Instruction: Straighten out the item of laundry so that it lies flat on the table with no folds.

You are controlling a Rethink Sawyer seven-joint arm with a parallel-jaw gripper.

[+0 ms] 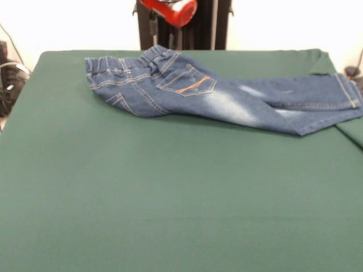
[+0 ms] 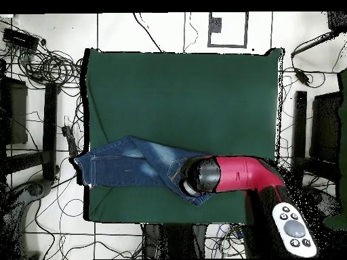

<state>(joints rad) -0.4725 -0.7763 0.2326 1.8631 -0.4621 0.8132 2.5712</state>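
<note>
The item of laundry (image 1: 227, 93) is a small pair of blue jeans lying crosswise at the far part of the green table (image 1: 170, 198). Its waistband is bunched at the left and a back pocket faces up. The legs run right, one partly over the other, and the cuffs reach the table's right edge. In the overhead view the jeans (image 2: 129, 166) stretch from the table's (image 2: 183, 95) left edge toward the middle. The red and black arm end, with the gripper (image 2: 201, 177), hangs over their waist and hides it. Only a red arm part (image 1: 170, 11) and the gripper's dark fingers show in the front view.
The green cloth has a fold at the right edge (image 1: 351, 130). Cables and black stands (image 2: 47, 122) crowd the floor around the table. The arm's grey button panel (image 2: 295, 230) lies off the table's near right corner in the overhead view.
</note>
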